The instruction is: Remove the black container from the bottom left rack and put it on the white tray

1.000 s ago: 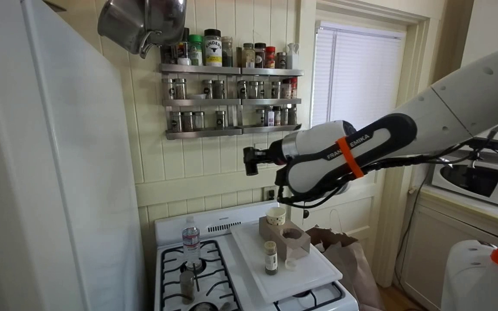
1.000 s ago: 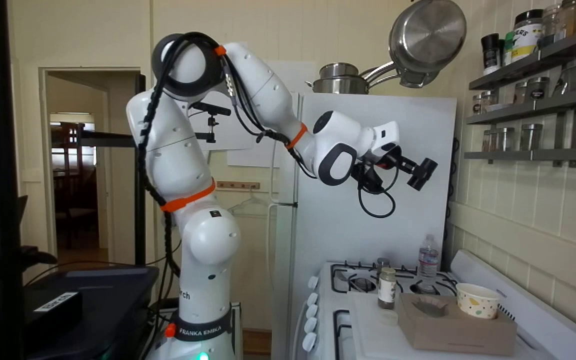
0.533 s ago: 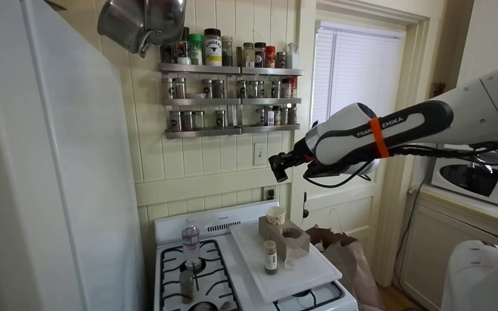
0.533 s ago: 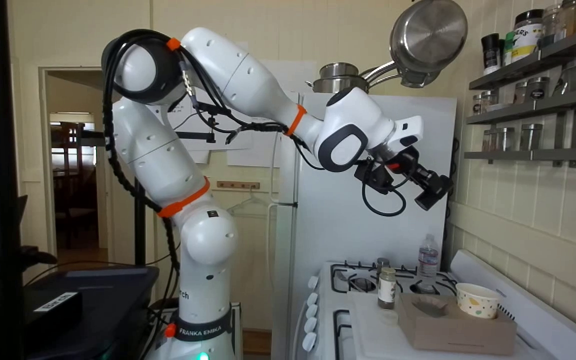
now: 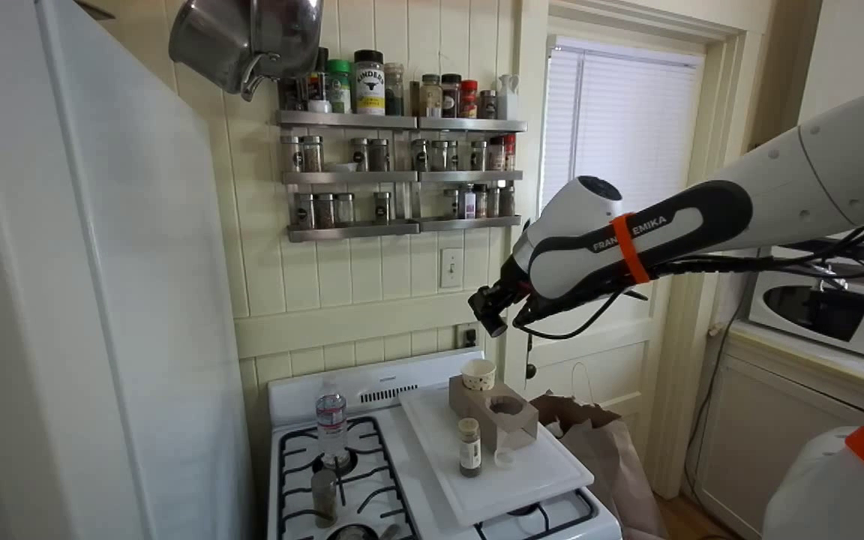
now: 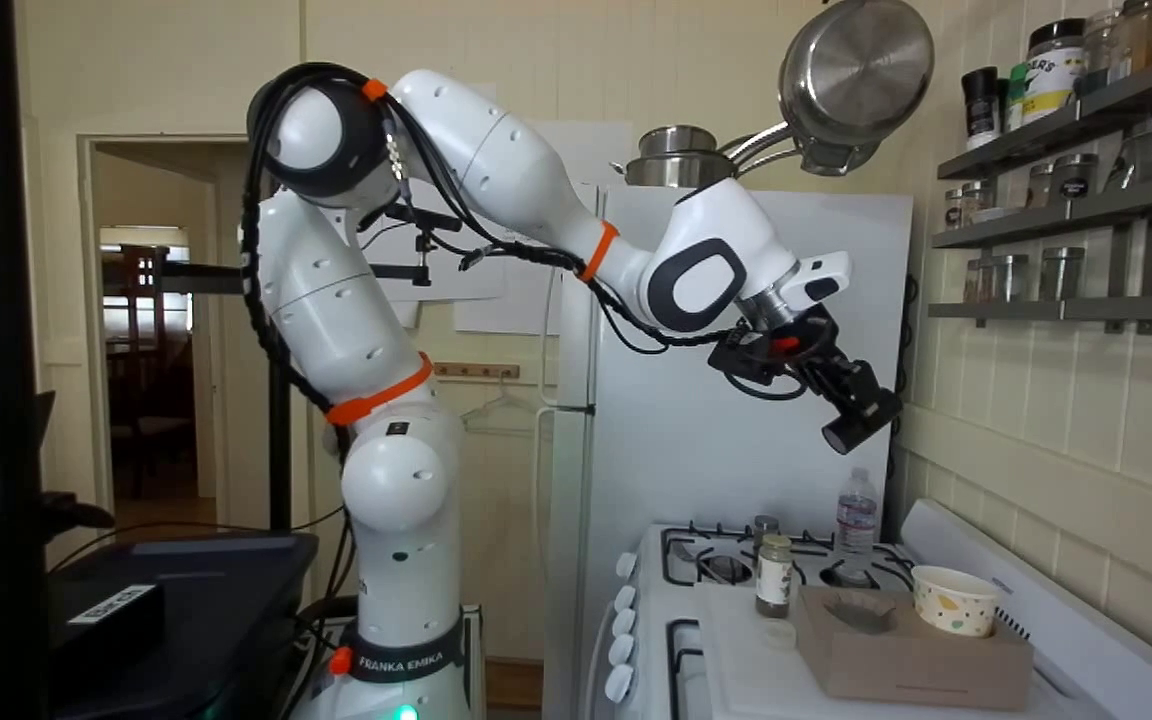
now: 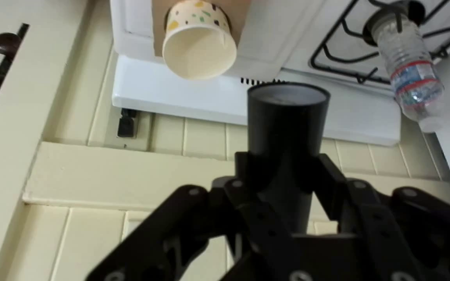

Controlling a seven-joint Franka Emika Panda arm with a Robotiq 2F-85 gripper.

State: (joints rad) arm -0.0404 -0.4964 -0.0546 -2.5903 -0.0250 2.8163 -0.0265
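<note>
Black container (image 7: 287, 121) hangs tilted, pinched in gripper (image 7: 283, 168), well above stove (image 5: 411, 454). White tray (image 5: 503, 491), on stove's right in an exterior view, carries box (image 5: 490, 427) and jar (image 5: 469, 450).

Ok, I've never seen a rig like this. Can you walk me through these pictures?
The machine is a single white robot arm with a black gripper at its end. Two views come from cameras outside the robot; the wrist view looks past the gripper and shows the scene upside down. On the stove, the white tray carries a cardboard holder with a paper cup in it, and a labelled jar beside it. A water bottle stands on the stove too, off the tray. The gripper is closed around a black container, held in the air, not yet on the tray.
</note>
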